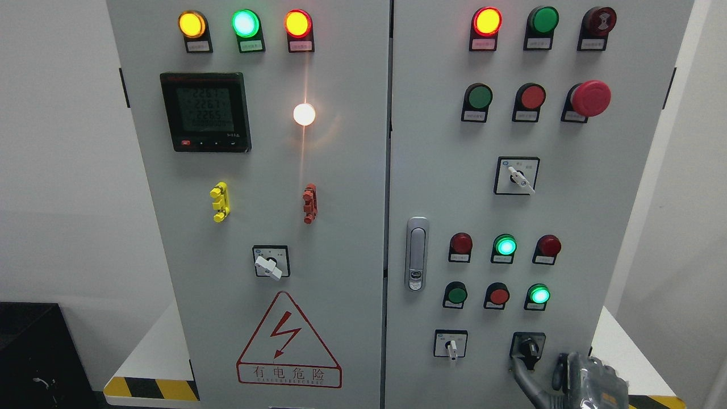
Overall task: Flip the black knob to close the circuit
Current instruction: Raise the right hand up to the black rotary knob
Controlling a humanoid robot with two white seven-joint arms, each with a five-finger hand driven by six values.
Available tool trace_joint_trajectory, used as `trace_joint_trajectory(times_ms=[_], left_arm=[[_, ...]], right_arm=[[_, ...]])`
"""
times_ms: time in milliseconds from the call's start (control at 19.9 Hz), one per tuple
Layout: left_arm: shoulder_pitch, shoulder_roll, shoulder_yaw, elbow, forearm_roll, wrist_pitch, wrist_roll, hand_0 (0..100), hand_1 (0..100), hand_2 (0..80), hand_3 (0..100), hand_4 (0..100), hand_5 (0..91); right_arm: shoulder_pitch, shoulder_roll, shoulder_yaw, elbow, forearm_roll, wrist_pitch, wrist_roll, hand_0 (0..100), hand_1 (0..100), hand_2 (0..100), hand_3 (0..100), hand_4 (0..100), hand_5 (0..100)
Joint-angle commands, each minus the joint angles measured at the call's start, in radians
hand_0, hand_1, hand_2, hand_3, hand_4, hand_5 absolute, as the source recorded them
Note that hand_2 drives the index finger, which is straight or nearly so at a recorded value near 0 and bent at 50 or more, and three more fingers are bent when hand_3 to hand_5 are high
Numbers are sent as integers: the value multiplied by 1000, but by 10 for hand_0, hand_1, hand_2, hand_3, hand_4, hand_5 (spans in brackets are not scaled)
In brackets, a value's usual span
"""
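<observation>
The black knob (529,346) sits in a black square plate at the lower right of the grey cabinet's right door, its handle pointing down and slightly right. My right hand (539,368) comes up from the bottom edge just below it. A grey thumb (518,370) reaches up to the plate's lower left corner. The other fingers (563,366) stand to the knob's lower right, apart from it. The hand is open, with nothing gripped. My left hand does not show.
A white selector switch (451,344) lies left of the black knob, with lit green lamps (538,295) above. A silver door handle (417,253) is on the door's left edge. The cabinet stands on a white base with a yellow-black striped edge (150,388).
</observation>
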Motion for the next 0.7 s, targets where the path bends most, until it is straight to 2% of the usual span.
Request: trace_joint_trajectory(times_ms=[0,652], left_arm=[[23,-1,0,-31,-1,1,0,120,556,0,0,0,0],[23,-1,0,-31,-1,1,0,120,556,0,0,0,0]], right_arm=[[-1,-1,-22,-1,0,-1,0,0,152,893,994,890,961],[-11,-1,-39,2,-3,-1,-1,0,153,893,994,892,961]])
